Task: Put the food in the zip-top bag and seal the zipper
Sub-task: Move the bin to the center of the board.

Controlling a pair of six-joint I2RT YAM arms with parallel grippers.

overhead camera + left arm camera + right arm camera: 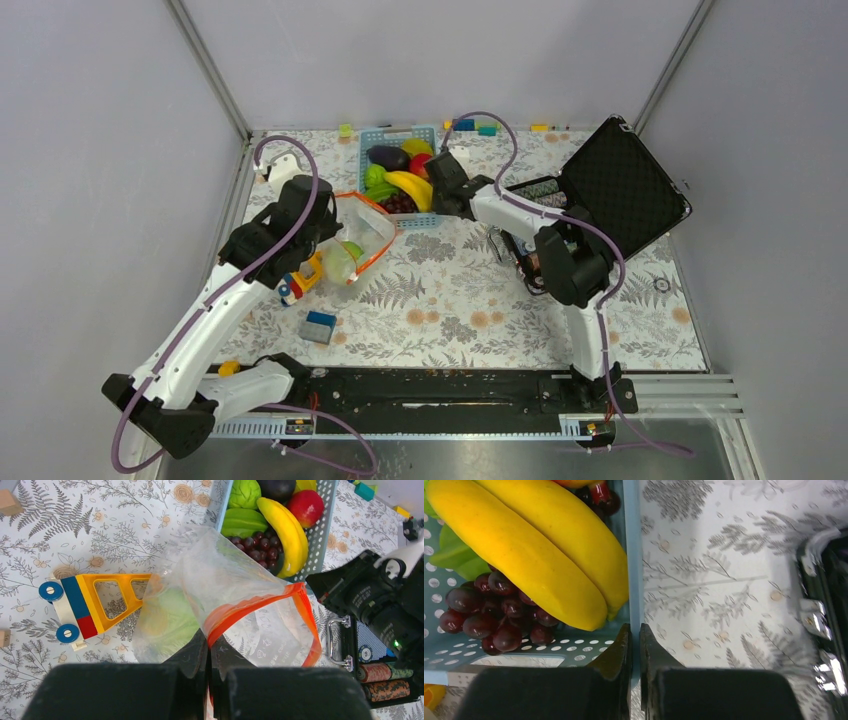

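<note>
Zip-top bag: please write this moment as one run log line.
left gripper shut on zipper | zip-top bag mouth open, cabbage inside | right gripper shut on light-blue basket wall | banana, grapes in basket

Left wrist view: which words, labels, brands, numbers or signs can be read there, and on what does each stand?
No text is legible here.
White lettering on the black body of the right arm: too blurred to read.
Small grey printed marks on the clear crinkly zip-top bag: too small to read.
</note>
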